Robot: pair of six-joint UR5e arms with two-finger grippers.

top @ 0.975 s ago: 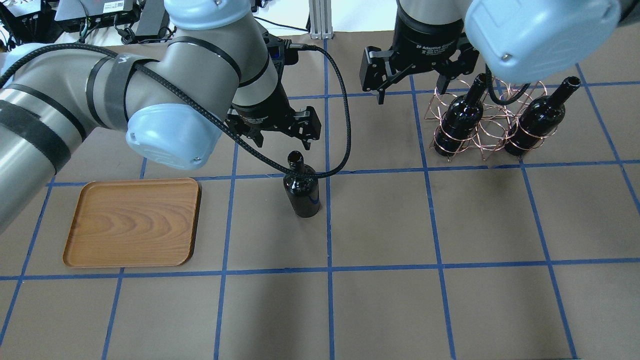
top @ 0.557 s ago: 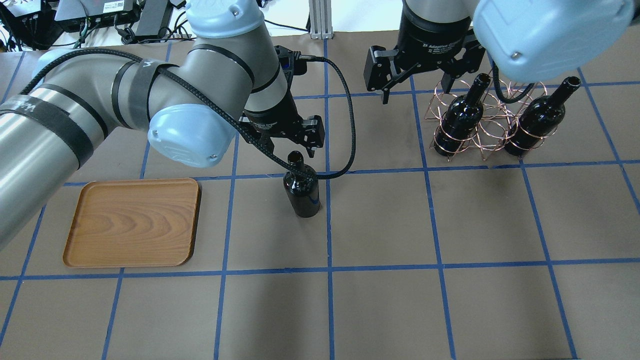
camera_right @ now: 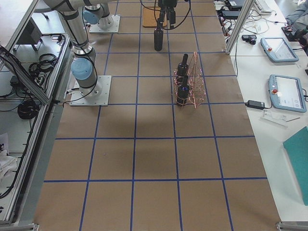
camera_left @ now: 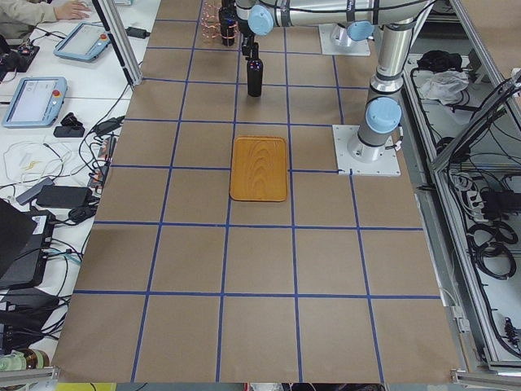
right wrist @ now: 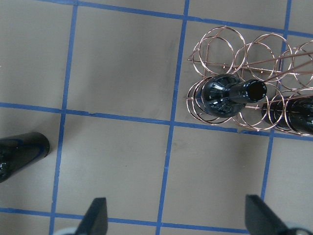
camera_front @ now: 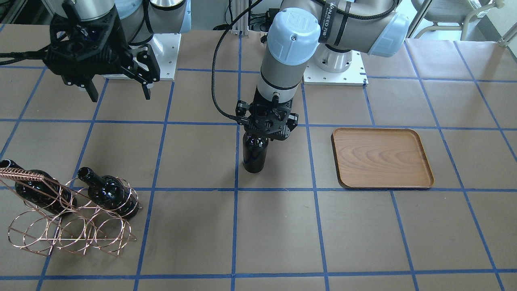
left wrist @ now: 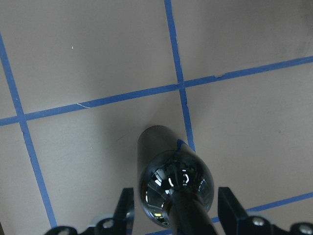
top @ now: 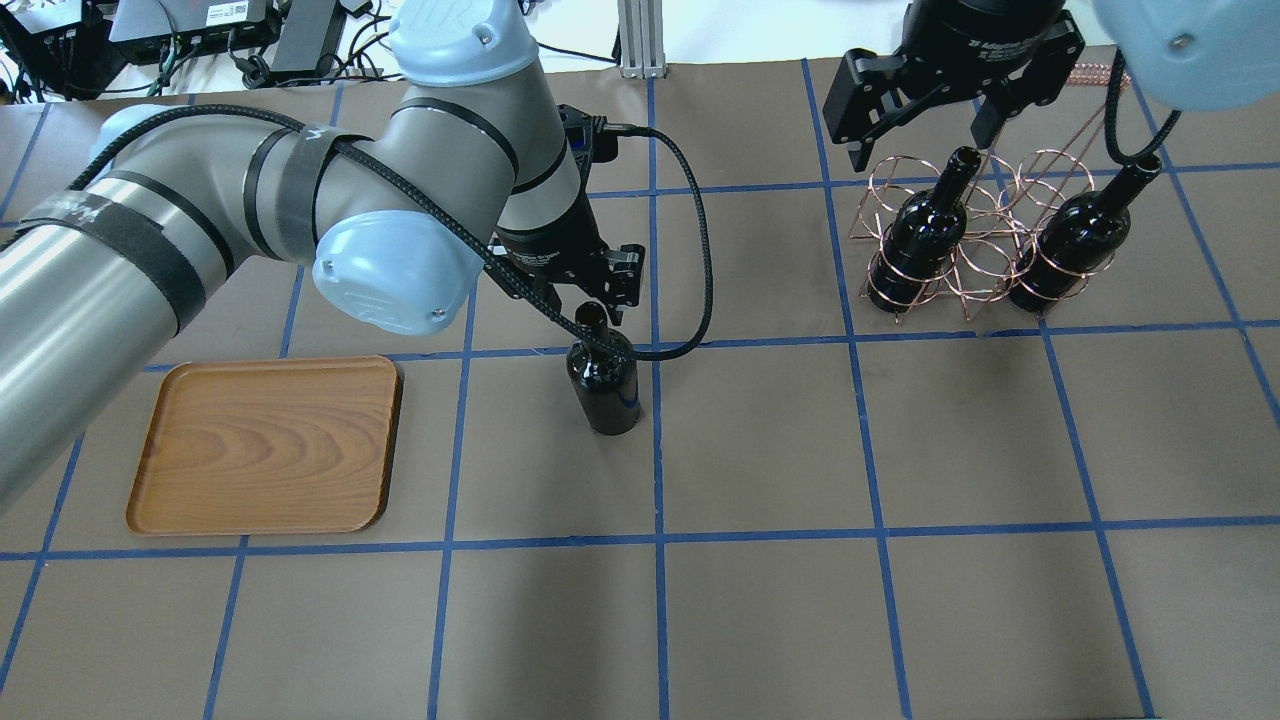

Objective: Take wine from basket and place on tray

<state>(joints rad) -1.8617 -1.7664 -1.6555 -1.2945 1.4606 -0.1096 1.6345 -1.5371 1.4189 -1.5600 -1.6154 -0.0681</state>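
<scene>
The copper wire rack (camera_right: 193, 79) stands on the brown-papered tabletop (camera_right: 144, 154). It holds a nearer bottle (camera_right: 182, 92) and a farther bottle (camera_right: 183, 65), necks raised. Beyond the rack, well apart, a third wine bottle (camera_right: 158, 41) stands upright. Farther still lies the wooden tray (camera_right: 148, 19), partly hidden. On the rack's robot side sits the right arm's base (camera_right: 89, 79).

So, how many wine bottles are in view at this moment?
3. One bottle stands upright on the table, between the tray and the basket. Two others rest tilted in the basket, side by side. None seems hidden.
</scene>
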